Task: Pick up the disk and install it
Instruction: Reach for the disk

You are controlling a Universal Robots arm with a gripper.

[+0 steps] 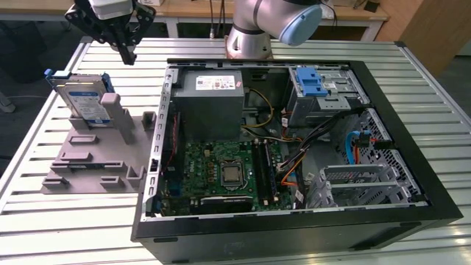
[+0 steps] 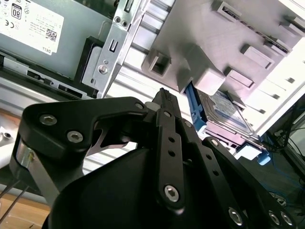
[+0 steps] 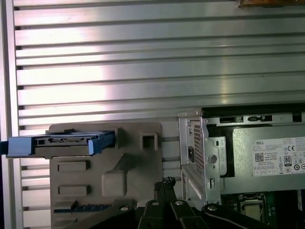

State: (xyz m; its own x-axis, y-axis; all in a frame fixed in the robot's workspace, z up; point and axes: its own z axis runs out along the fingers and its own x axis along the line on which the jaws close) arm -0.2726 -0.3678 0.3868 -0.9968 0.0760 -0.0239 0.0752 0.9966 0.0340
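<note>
The disk (image 1: 83, 101) stands on edge in the grey fixture (image 1: 96, 160) at the exterior view's left, silver with a white-and-blue label and a blue frame. In the first wrist view the disk (image 3: 62, 143) appears edge-on at the end of the fixture (image 3: 124, 167). In the second wrist view the disk (image 2: 224, 112) leans behind a post of the fixture (image 2: 214, 43). My gripper (image 1: 129, 57) hangs above the table, higher than the disk and a little toward the exterior view's right, touching nothing. Its fingertips (image 2: 164, 95) meet, shut on nothing, as the gripper (image 3: 164, 182) also shows.
An open black computer case (image 1: 412, 165) fills the middle and right of the slatted metal table (image 1: 44, 221). Inside are a grey power supply (image 1: 209, 105), a green motherboard (image 1: 220, 171), cables, and a metal drive bay with a blue latch (image 1: 311, 83).
</note>
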